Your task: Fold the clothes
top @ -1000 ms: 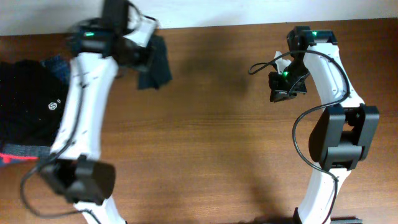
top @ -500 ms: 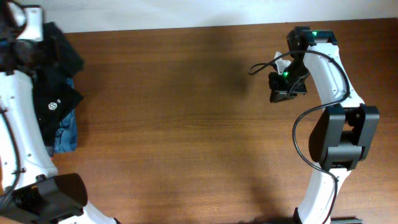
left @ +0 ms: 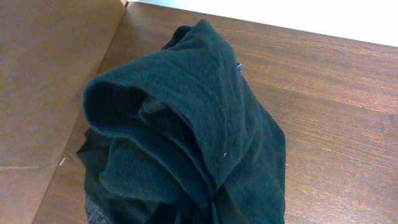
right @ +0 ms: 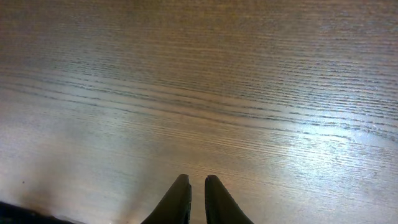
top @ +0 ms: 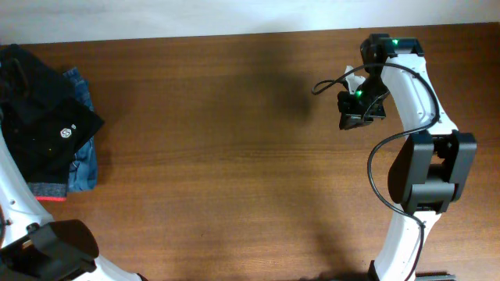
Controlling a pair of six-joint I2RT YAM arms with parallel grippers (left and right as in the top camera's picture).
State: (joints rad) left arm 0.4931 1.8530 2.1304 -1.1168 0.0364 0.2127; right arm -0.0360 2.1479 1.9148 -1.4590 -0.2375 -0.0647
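The clothes, a black T-shirt (left: 186, 130), fill the left wrist view in a bunched heap, gathered to a pinch at the bottom edge where my left gripper is shut on them. The cloth hides the fingers. In the overhead view this black cloth (top: 23, 70) hangs from my left gripper at the far left of the table, above a pile; only the left arm (top: 8, 187) shows at the frame's edge. My right gripper (right: 196, 186) hovers over bare wood at the back right, fingers almost touching, nothing between them.
The pile at the left holds a black garment with a round white emblem (top: 66, 133) and blue denim jeans (top: 82, 168). A brown cardboard surface (left: 50, 68) lies left of the shirt. The right arm (top: 426, 156) stands along the right side.
My left arm has swung left from the back of the table to the pile at the left edge, carrying the black shirt. The right arm has not moved.
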